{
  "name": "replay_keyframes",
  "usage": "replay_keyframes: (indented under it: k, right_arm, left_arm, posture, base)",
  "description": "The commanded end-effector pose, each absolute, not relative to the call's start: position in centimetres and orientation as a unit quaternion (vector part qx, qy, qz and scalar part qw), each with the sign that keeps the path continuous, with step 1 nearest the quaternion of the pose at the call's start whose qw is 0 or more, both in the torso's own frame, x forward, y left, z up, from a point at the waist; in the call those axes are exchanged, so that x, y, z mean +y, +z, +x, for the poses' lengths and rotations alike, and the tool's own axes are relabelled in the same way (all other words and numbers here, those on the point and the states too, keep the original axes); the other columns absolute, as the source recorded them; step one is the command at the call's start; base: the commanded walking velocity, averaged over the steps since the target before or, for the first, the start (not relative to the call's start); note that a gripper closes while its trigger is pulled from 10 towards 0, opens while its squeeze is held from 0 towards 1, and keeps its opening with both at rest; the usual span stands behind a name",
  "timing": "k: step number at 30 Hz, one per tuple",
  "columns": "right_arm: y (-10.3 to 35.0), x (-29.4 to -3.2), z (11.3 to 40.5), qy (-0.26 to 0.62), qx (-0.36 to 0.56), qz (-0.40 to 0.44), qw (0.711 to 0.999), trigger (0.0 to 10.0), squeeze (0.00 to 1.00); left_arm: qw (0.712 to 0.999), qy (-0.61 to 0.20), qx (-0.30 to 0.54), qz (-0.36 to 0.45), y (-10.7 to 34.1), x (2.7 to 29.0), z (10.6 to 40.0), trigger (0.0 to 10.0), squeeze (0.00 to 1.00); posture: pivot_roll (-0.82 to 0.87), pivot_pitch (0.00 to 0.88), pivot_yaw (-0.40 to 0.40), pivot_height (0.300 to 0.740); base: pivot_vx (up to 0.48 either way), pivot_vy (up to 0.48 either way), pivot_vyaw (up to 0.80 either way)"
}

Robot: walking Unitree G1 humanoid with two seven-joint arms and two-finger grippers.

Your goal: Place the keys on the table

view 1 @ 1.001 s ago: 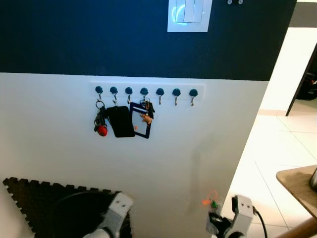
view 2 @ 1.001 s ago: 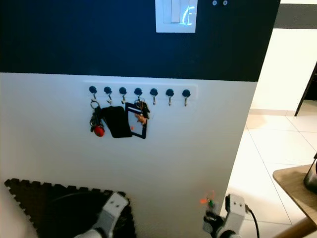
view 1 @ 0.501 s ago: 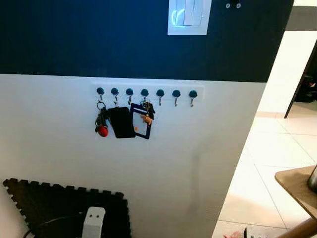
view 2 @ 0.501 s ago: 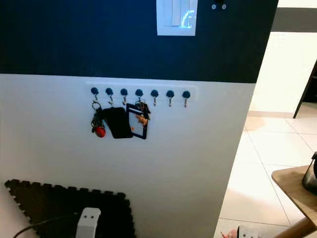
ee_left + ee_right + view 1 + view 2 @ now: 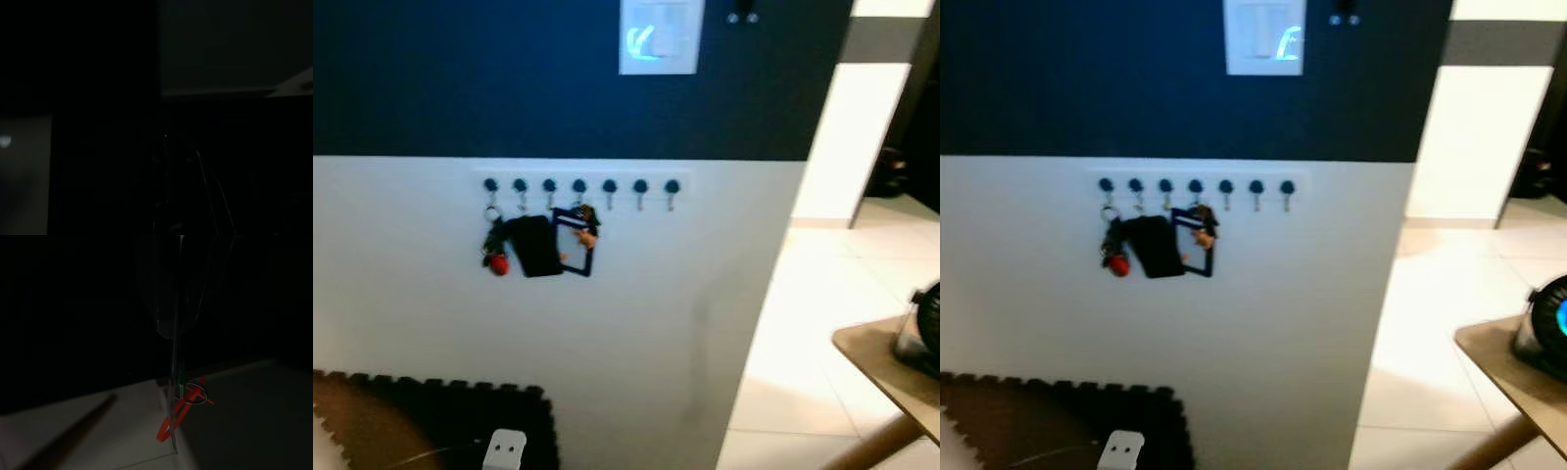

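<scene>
White-and-navy wall ahead carries a hook rail (image 5: 578, 185) with hanging bunches, and the wooden table (image 5: 886, 367) juts in at the right. By the dark right wrist view, the right gripper (image 5: 178, 357) seems pinched on the keys (image 5: 185, 406), a ring with an orange tag; light, floppy and slippery, they are best held at the ring.

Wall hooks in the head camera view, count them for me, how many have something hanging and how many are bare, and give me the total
Hooks with something hanging, such as the key bunch with a red fob and the dark card holder: 4
Bare hooks: 3
Total: 7
</scene>
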State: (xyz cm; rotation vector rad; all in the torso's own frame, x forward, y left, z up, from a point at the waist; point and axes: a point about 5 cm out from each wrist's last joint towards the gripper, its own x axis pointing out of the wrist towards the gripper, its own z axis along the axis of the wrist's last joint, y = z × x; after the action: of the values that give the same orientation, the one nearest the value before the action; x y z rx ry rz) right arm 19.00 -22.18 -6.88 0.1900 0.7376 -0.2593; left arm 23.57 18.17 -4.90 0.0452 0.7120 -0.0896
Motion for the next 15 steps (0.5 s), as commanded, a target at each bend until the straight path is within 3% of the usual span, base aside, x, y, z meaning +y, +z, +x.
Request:
replay_keyframes:
  k: [1,15]
  right_arm:
    - [-7.07,-22.33,18.62,-0.128,0.363,0.092,0.919,10.0,0.0]
    - [-7.12,-22.34,18.64,-0.123,0.366,0.089,0.918,10.0,0.0]
  left_arm:
    - [0.936,-0.052,0.348,0.024,-5.01,17.89,23.45,10.0,0.0]
    - [0.938,-0.055,0.341,0.02,-4.98,18.42,23.43,10.0,0.0]
  posture:
    - [0.01,0.0,0.012,0.74]
    - [0.02,0.0,0.014,0.74]
  base:
    - [0.0,0.0,-0.8]
    - [0.0,0.0,-0.8]
